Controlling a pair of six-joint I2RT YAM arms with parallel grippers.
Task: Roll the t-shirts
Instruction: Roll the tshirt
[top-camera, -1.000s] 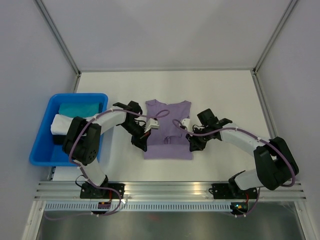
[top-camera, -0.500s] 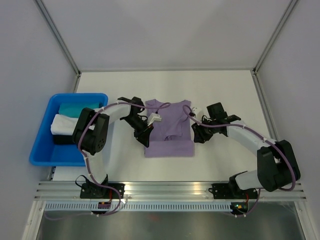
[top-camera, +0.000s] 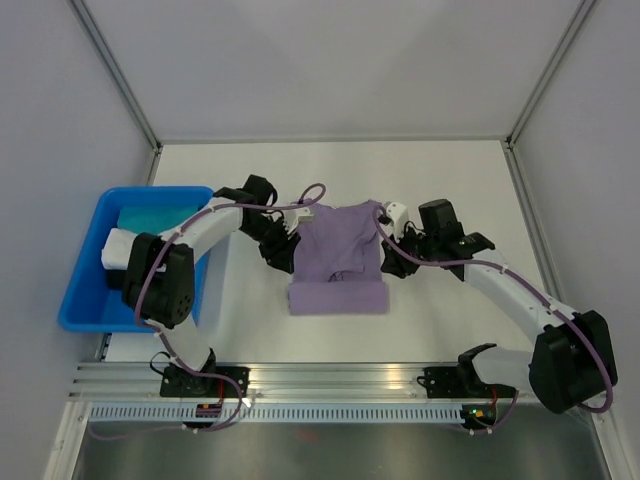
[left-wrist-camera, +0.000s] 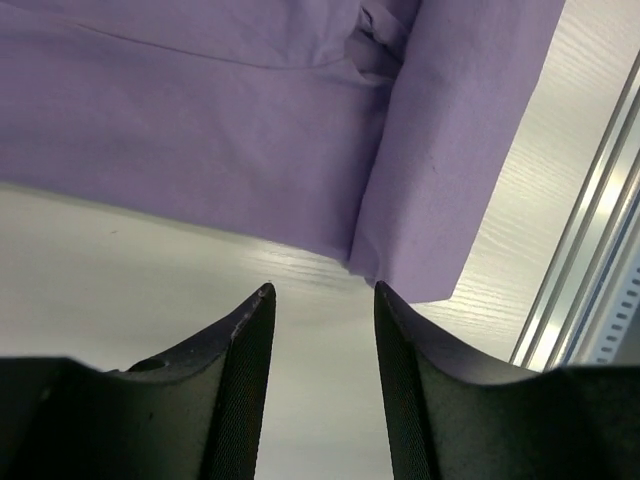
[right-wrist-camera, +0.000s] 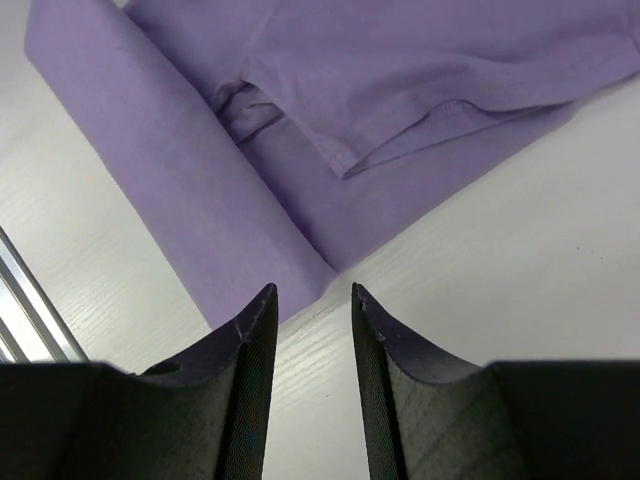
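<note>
The lavender t-shirt (top-camera: 338, 240) lies flat in the middle of the white table, with its near end turned over into a thick band (top-camera: 338, 298). My left gripper (top-camera: 283, 250) is open and empty, just off the shirt's left edge. In the left wrist view the gripper (left-wrist-camera: 320, 292) is over bare table, with the shirt (left-wrist-camera: 230, 120) just ahead. My right gripper (top-camera: 390, 262) is open and empty at the shirt's right edge. In the right wrist view the gripper (right-wrist-camera: 312, 292) points at the spot where the band (right-wrist-camera: 170, 190) meets the flat part.
A blue bin (top-camera: 150, 192) stands at the left edge, holding a teal cloth (top-camera: 155, 217) and a white cloth (top-camera: 118, 248). An aluminium rail (top-camera: 340, 378) runs along the near edge. Frame posts and grey walls enclose the table.
Both grippers have moved away from the near part of the shirt, toward the far side and outward along its edges. The shirt's near end now lies as a neat band.
</note>
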